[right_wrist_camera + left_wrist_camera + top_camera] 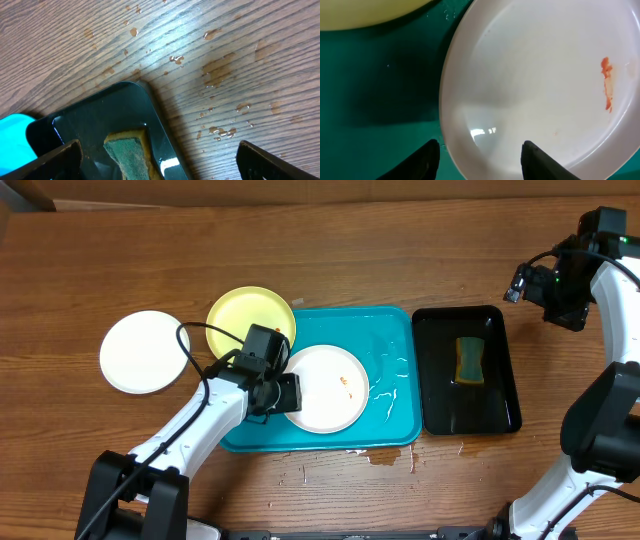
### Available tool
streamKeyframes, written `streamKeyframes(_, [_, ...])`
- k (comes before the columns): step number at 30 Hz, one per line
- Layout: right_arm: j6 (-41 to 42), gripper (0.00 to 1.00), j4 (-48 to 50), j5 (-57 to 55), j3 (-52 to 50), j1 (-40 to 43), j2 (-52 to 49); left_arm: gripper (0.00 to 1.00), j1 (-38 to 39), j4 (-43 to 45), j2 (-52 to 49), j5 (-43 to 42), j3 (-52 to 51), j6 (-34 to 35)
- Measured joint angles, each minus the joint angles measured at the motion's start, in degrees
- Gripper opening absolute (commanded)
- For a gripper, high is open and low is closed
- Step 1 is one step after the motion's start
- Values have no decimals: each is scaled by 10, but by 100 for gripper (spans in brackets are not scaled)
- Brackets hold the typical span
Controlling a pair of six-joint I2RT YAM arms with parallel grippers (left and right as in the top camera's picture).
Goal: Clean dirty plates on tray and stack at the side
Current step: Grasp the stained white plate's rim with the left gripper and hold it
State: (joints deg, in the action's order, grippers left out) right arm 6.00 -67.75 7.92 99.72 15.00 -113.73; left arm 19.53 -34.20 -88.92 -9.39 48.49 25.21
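Overhead, tray: I am seeing the blue tray point(395, 330) lying mid-counter point(330, 250), wet with drops.
Overhead, plates: The first white plate point(330, 395) is sitting on the blue tray, showing an orange smear point(346, 382). The yellow plate point(245, 315) is hanging over the blue tray's far left corner. The second white plate point(140, 352) is lying on the counter, left of the blue tray.
Overhead, tools: The left tool point(288, 392) is hovering at the first white plate's left edge. The right tool point(522, 284) is hanging beyond the black tray point(440, 405), which is holding a sponge point(470, 358).
Left wrist: I am watching its fingers point(427, 160) standing apart with the plate's rim between them, squeezing nothing.
Right wrist: Its fingers point(55, 160) are spreading wide over the black tray's corner and the wet counter, holding nothing.
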Motion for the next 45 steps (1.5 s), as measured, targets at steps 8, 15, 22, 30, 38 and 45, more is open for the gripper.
streamKeyframes(8, [0, 100, 0, 0, 0, 0, 0, 47, 0, -143, -1, 52, 105, -3])
streamKeyframes(15, [0, 100, 1, 0, 0, 0, 0, 38, 0, -149, -4, 71, 134, -2])
streamKeyframes(22, [0, 100, 0, 0, 0, 0, 0, 24, 12, -151, -69, 64, 133, 3])
streamKeyframes(30, [0, 100, 0, 0, 0, 0, 0, 34, 32, -150, -128, 82, 129, 1])
streamKeyframes(38, [0, 100, 0, 0, 0, 0, 0, 32, 32, -149, -128, 89, 129, 1])
streamKeyframes(45, [0, 100, 0, 0, 0, 0, 0, 32, 32, -149, -128, 88, 129, 1])
